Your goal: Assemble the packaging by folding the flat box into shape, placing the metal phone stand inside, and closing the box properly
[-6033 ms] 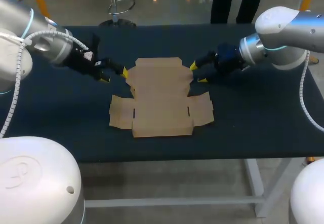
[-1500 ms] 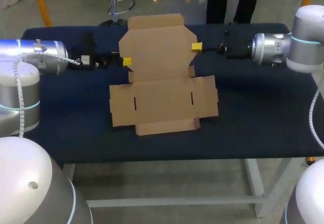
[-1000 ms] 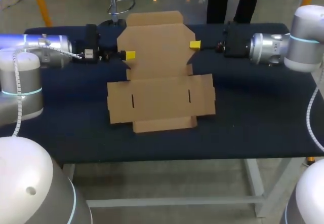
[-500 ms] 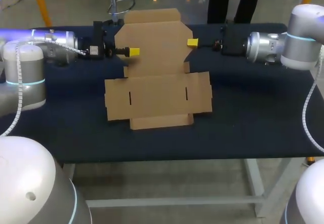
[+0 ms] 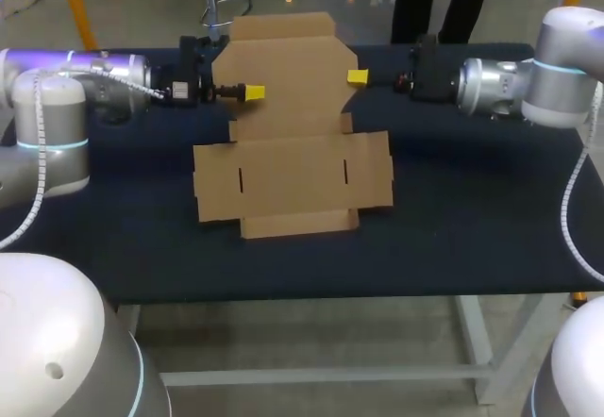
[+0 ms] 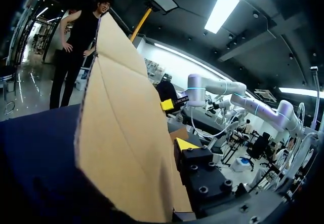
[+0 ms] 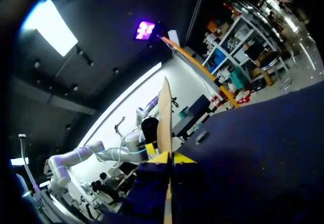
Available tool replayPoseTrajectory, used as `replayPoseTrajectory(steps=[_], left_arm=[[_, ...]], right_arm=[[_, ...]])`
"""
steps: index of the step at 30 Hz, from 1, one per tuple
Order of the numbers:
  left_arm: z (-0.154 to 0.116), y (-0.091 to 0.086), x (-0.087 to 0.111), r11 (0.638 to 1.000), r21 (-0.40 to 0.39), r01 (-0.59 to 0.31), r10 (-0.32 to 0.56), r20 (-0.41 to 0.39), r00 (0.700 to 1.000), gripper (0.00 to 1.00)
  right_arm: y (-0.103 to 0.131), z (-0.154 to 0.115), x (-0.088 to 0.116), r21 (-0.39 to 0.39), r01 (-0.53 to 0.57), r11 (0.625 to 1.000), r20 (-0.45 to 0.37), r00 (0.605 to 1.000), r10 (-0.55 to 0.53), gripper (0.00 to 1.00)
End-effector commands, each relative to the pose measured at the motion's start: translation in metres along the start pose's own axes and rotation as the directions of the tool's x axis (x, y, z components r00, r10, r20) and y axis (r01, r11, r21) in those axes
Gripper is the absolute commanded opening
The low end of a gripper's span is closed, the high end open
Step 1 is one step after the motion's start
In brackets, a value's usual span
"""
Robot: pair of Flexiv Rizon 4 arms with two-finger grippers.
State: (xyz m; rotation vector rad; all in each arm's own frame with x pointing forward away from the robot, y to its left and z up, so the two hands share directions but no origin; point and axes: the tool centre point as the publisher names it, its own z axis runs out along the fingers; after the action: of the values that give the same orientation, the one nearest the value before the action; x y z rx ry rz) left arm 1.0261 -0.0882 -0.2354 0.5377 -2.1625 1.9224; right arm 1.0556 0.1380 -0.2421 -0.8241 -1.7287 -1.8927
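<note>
We judge ourselves early on: our left gripper is still closing and our right gripper pinches the upright rear panel of the flat brown cardboard box on the dark blue table, leaving folding, loading the unseen metal phone stand, and closing.

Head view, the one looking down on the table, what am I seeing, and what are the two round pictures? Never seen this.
Two robot arms work at a dark table. The head view looks down from above and behind them: the left arm enters from the left, the right arm from the right. The round pictures come from cameras on each wrist. On the table lies an unfolded cardboard box, its rear panel standing upright. The right gripper pinches that panel's edge; the left gripper is at the opposite edge, still closing.
</note>
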Motion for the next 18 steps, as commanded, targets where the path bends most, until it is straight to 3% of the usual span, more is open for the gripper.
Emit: replayPoseTrajectory(steps=[1, 7, 9, 16, 17, 18], left_arm=[[-0.0006, -0.0008, -0.0036, 1.000, -0.001, -0.003, 0.003, -0.031, 1.000, 0.30], [-0.0009, -0.0015, -0.0035, 1.000, 0.002, -0.008, 0.008, -0.036, 0.999, 0.11], [-0.0008, -0.0015, -0.0035, 1.000, 0.004, -0.010, 0.010, -0.041, 0.999, 0.00], [0.0003, -0.0019, -0.0043, 1.000, 0.008, -0.014, 0.015, -0.067, 0.998, 0.00], [0.0003, -0.0024, -0.0044, 1.000, 0.007, -0.016, 0.016, -0.068, 0.998, 0.00], [0.0002, -0.0030, -0.0045, 1.000, 0.007, -0.017, 0.017, -0.069, 0.997, 0.00]], right_arm=[[0.0018, 0.0015, -0.0033, 0.002, 0.002, 1.000, -0.012, 1.000, -0.002, 0.00], [0.0028, 0.0022, -0.0031, 0.000, 0.007, 1.000, -0.015, 1.000, -0.007, 0.00], [0.0030, 0.0023, -0.0029, -0.002, 0.008, 1.000, -0.016, 1.000, -0.008, 0.00], [0.0042, 0.0012, -0.0016, -0.010, 0.010, 1.000, -0.026, 1.000, -0.010, 0.00], [0.0047, 0.0010, -0.0011, -0.010, 0.009, 1.000, -0.027, 1.000, -0.010, 0.03], [0.0055, 0.0009, -0.0004, -0.008, 0.008, 1.000, -0.026, 1.000, -0.008, 0.24]])
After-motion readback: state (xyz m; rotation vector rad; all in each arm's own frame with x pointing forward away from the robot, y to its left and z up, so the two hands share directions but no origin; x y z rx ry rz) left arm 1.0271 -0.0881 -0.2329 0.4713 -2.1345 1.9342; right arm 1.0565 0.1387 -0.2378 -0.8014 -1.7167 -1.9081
